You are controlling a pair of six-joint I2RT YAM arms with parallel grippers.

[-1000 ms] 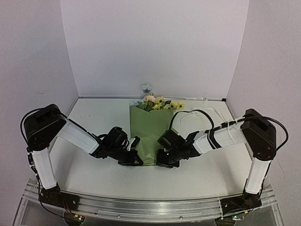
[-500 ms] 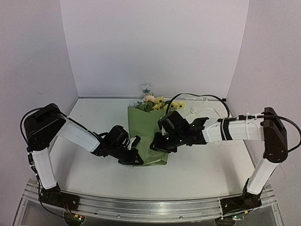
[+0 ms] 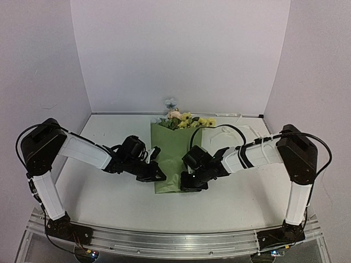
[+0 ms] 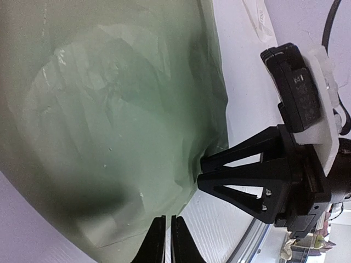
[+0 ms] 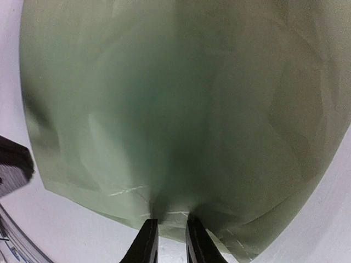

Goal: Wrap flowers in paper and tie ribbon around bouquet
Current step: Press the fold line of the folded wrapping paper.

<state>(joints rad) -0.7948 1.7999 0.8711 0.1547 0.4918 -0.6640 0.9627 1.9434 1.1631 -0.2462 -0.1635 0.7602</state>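
Top external view: the olive-green paper (image 3: 174, 156) lies lengthwise down the middle of the white bench (image 3: 104, 200), folded into a long, narrow wrap. The flowers (image 3: 186, 120) poke out of its far end, mostly pale yellow heads with a pinkish one and a grey-blue one nearest the back wall. Their stems are hidden under the sheet.

Both arms reach in low from either side and meet at the near end of the wrap. The left claw (image 3: 160, 176) sits at the paper's near left edge. From its own wrist camera, its fingers are pressed together to a thin slit, holding nothing, just above the sheet.

The right claw (image 3: 187, 185) is at the near right corner, just beside the left one, with only the width of the wrap between them. Its wrist camera shows the fingers a little apart, with the paper's edge bunched between them and creases fanning out from that spot, so it is gripping the sheet. The paper looks crumpled and lifts slightly off the bench near both claws.
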